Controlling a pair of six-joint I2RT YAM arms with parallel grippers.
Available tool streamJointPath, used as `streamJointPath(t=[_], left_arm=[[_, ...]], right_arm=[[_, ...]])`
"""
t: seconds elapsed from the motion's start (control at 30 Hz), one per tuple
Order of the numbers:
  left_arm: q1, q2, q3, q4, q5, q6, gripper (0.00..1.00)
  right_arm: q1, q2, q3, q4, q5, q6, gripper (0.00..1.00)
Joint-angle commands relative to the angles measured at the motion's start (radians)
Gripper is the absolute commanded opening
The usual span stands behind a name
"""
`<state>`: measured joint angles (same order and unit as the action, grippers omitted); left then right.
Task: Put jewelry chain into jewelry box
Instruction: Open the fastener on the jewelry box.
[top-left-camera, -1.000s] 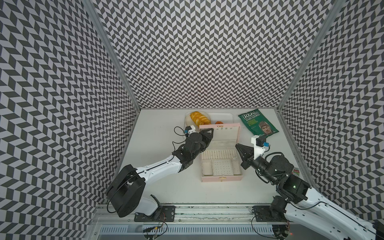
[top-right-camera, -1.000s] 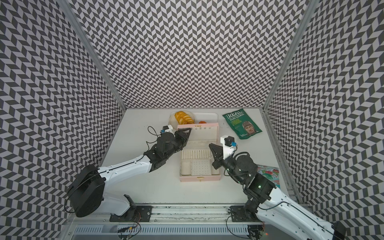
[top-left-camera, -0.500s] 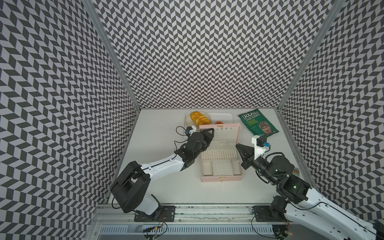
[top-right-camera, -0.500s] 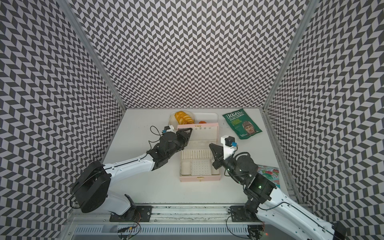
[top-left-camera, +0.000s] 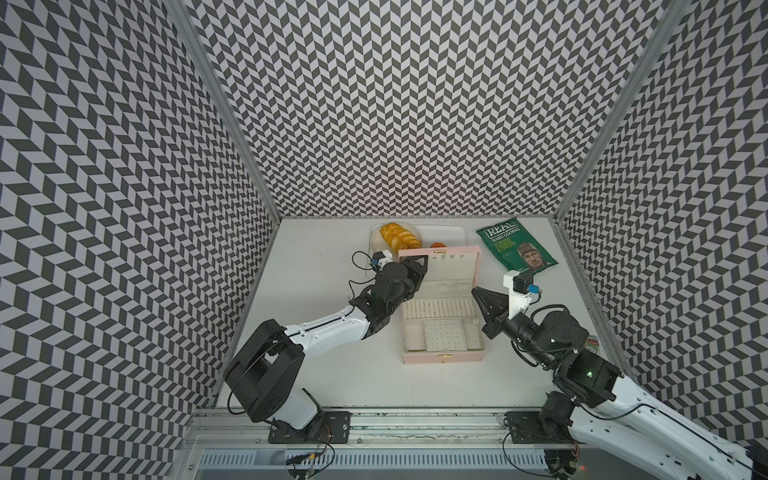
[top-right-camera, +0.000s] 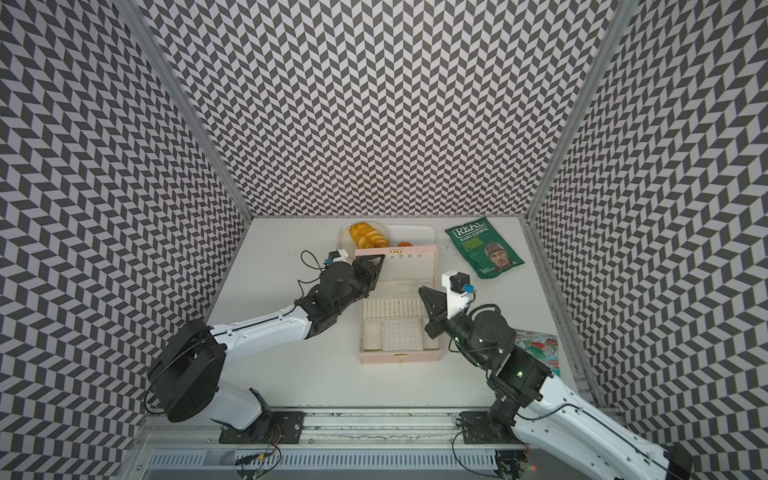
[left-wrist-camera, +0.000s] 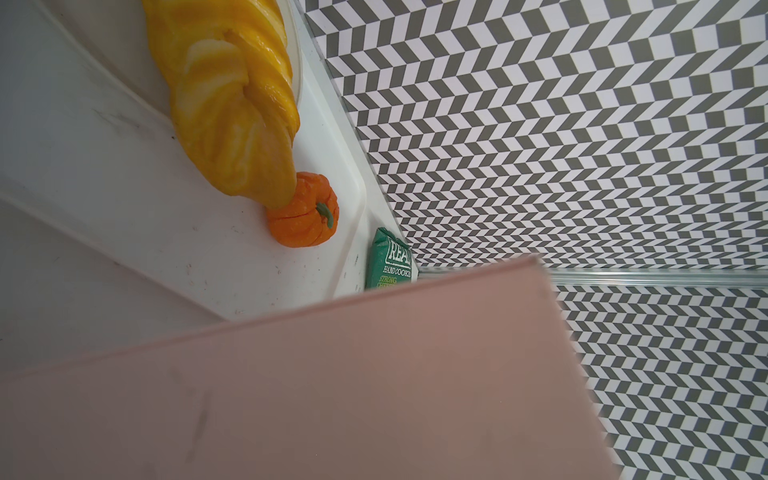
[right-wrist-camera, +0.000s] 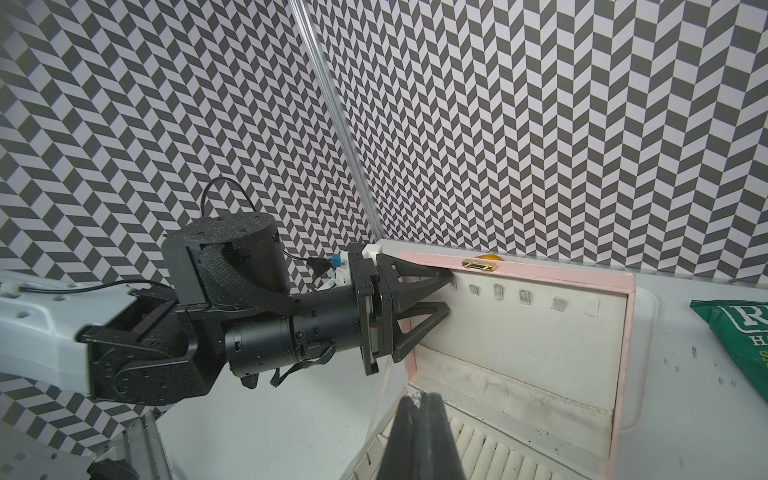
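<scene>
The pale pink jewelry box (top-left-camera: 442, 356) (top-right-camera: 399, 356) lies open mid-table, its lid (top-left-camera: 444, 270) (right-wrist-camera: 519, 332) standing up at the back. My left gripper (top-left-camera: 422, 268) (top-right-camera: 376, 266) (right-wrist-camera: 449, 293) is at the lid's upper left corner, jaws apart, both fingers reaching across the lid's edge onto its cream inner face. The left wrist view shows the lid's pink back (left-wrist-camera: 332, 395). My right gripper (top-left-camera: 475, 289) (top-right-camera: 422, 289) (right-wrist-camera: 415, 395) hovers over the ring rolls, shut. A tiny silver bit of the jewelry chain (right-wrist-camera: 412, 397) shows between its tips; the rest is not visible.
Behind the box a white tray (top-left-camera: 453, 232) holds a yellow braided pastry (top-left-camera: 397, 237) and a small orange pumpkin (left-wrist-camera: 303, 216). A green crisp bag (top-left-camera: 515, 249) lies at the back right. A colourful packet (top-right-camera: 538, 347) sits by the right wall. Patterned walls enclose three sides.
The left arm's shoulder and elbow have swung slightly up and right, its fingers staying at the lid corner. The right arm and the box have not moved.
</scene>
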<state>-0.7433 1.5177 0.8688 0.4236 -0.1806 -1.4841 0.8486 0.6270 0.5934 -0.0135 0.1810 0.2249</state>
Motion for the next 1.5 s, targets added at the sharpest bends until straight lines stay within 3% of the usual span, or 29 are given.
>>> streamJointPath(t=[0.0,0.47,1.47], left_arm=[[0.015,0.012,0.039,0.003,-0.001,-0.013,0.45],[0.021,0.008,0.036,-0.107,0.021,-0.044,0.42],[0.012,-0.044,-0.052,-0.091,0.075,-0.107,0.42]], right_arm=[[0.0,-0.016,-0.011,0.06,0.013,-0.01,0.0],[0.0,-0.007,-0.014,0.065,0.015,-0.011,0.0],[-0.002,0.0,-0.015,0.07,0.01,-0.008,0.0]])
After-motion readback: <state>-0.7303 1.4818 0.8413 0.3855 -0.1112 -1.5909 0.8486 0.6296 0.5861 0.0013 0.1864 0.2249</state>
